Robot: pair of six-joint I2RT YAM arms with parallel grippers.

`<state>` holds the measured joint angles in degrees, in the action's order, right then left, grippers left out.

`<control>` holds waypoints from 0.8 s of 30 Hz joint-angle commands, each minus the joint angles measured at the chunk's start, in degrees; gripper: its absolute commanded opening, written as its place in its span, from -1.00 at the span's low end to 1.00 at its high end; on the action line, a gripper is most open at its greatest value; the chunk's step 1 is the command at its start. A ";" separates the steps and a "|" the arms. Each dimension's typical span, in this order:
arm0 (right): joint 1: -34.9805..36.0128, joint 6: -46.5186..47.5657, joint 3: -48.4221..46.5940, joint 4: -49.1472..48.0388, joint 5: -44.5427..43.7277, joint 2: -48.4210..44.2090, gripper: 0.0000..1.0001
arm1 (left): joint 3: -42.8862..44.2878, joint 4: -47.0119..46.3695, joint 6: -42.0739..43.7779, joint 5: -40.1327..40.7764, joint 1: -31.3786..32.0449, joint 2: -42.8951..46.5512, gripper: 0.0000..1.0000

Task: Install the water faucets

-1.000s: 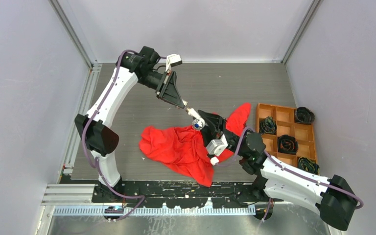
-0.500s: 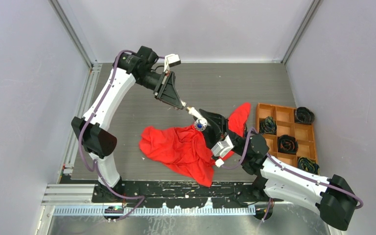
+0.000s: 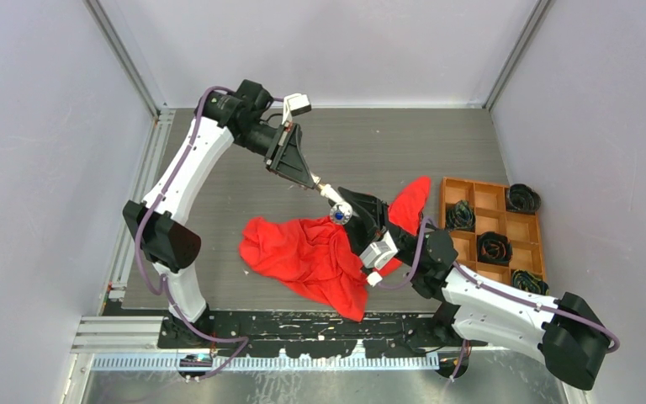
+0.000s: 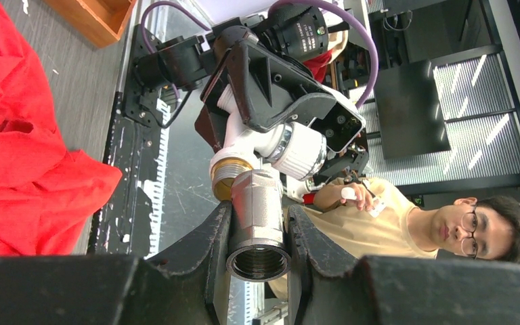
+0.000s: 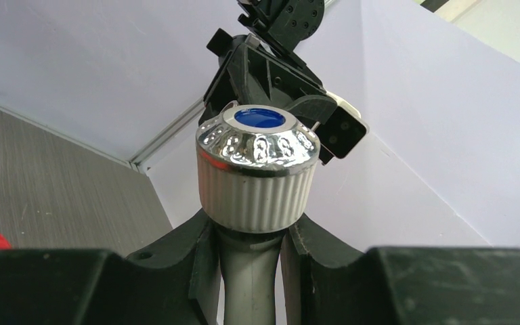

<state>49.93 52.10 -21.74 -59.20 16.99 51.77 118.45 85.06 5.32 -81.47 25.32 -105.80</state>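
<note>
While left jaws on an outstretched arm [image 3: 187, 168] clamp the fitting [image 4: 257, 217], upturned right jaws grip the tap [image 5: 257, 169].

Top view first: tap [image 3: 338, 213] and fitting [image 3: 323, 189] are far too small, no telling whether they meet. Over to the right wrist: the knob [image 5: 257, 162] blocks everything behind it, and the stem drops off the bottom edge inside the right end effector [image 5: 250, 237]. Left wrist now: brass tip [image 4: 229, 172] sits off to the side of the fitting (not threaded in). Cloth [image 3: 303, 252] vanishes partly under the right arm [image 3: 488, 299].
</note>
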 commanded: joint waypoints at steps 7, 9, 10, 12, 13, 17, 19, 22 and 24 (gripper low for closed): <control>0.14 -0.71 -1.90 -5.33 0.08 -1.14 -0.99 | -0.42 16.51 6.63 -16.17 0.30 1.67 -1.00; 0.17 -0.53 -1.93 -5.49 -0.03 -0.86 -1.00 | -0.33 16.46 6.63 -16.17 0.27 1.69 -1.00; 0.14 -0.57 -1.92 -5.78 -0.03 -0.66 -1.00 | -0.35 16.47 6.63 -16.12 0.32 1.67 -1.00; 0.14 -0.90 -2.10 -6.30 0.20 -0.26 -1.00 | -0.33 16.71 6.93 -16.16 0.24 1.78 -1.00; 0.16 -0.89 -2.35 -6.33 0.42 -0.12 -1.00 | -0.39 16.72 7.36 -16.13 0.19 1.79 -1.00; 0.19 -1.07 -2.95 -5.81 0.98 -0.12 -1.00 | -3.01 16.81 10.60 -16.08 -0.11 3.86 -1.00; -0.43 -1.98 -3.08 -4.08 2.01 -0.75 -0.99 | -5.21 16.80 12.99 -16.08 -1.01 5.93 -1.00; -1.46 -4.35 -3.34 -0.84 3.75 -2.18 -0.99 | -9.64 16.81 16.06 -16.05 -4.28 9.30 -1.00; -2.42 -6.22 -3.88 1.14 4.90 -2.83 -0.99 | -12.43 16.74 17.79 -16.08 -7.23 11.26 -1.00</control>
<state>49.01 49.80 -22.11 -58.19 19.35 51.27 109.47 84.99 8.27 -80.73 22.94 -101.36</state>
